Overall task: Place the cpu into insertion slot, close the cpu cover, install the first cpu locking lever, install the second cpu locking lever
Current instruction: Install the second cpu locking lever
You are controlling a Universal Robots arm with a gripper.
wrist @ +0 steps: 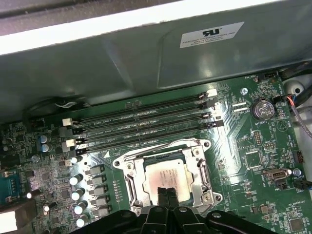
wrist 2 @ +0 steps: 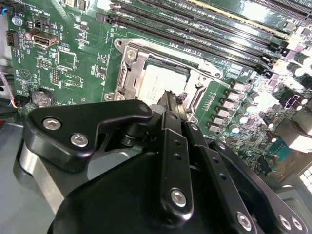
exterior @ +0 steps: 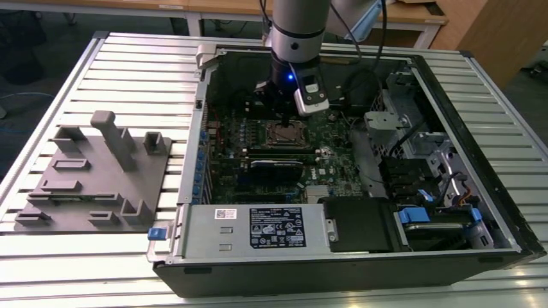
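Black gripper (wrist: 167, 192) fingers, pressed together and holding nothing, touch the near edge of the cpu (wrist: 165, 174), which lies flat in the insertion slot (wrist: 130, 184) under the closed silver cpu cover (wrist: 202, 168) in the first wrist view. Four memory slots (wrist: 146, 124) run just beside the socket on the green motherboard (wrist: 263, 161).

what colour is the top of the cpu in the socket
Dull silver-grey. The cpu shows best in the first wrist view, sitting inside the metal frame.
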